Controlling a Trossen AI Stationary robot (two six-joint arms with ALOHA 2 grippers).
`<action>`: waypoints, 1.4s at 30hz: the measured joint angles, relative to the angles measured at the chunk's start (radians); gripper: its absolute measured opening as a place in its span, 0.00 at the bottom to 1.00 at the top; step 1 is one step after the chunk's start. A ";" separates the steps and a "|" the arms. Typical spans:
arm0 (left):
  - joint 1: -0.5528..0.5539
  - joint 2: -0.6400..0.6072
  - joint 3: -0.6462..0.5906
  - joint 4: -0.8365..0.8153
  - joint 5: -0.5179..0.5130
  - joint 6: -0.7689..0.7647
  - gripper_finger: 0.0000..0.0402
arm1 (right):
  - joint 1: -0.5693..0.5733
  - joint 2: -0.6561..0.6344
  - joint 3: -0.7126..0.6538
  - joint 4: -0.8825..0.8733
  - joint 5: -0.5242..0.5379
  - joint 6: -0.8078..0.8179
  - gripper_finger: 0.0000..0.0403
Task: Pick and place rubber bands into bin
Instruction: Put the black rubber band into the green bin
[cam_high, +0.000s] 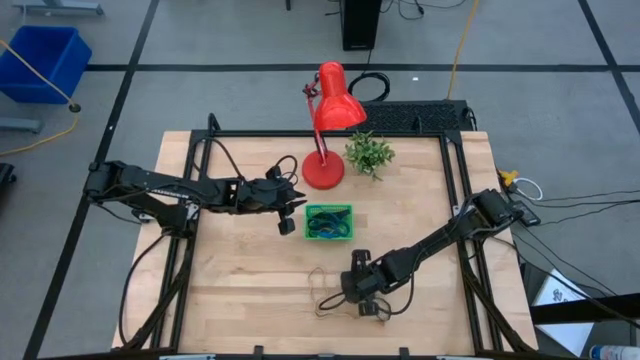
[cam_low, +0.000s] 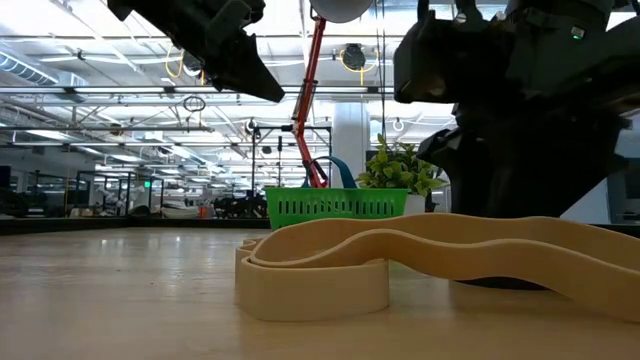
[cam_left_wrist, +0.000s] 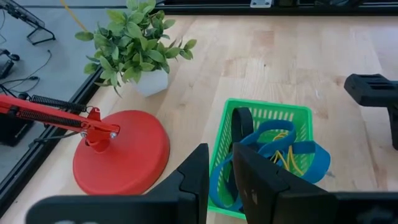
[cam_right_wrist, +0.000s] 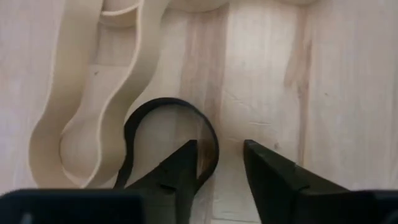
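Showing partial progress: several blue and black rubber bands (cam_left_wrist: 273, 149) already lie in the green bin (cam_high: 328, 222). A black band (cam_right_wrist: 171, 134) and a tan band (cam_right_wrist: 93, 93) remain on the table (cam_high: 250, 290). Right gripper (cam_right_wrist: 219, 163), jaws spread, straddles the black band's edge; left gripper (cam_left_wrist: 219, 177), narrowly parted and empty, hovers beside the bin.

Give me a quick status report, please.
Right hand open, low over black band beside tan band. Left hand empty beside bin, bands inside. Nothing blocking.
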 joint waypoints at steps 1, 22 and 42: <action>0.000 0.000 0.000 0.000 0.000 0.000 0.19 | 0.000 -0.001 -0.011 0.008 0.002 0.011 0.28; 0.000 0.000 0.000 0.003 0.000 -0.013 0.19 | -0.025 -0.226 -0.047 -0.049 0.201 0.026 0.00; 0.000 -0.035 -0.002 0.013 -0.003 -0.140 0.19 | -0.196 -0.668 -0.045 0.249 0.695 -0.645 0.00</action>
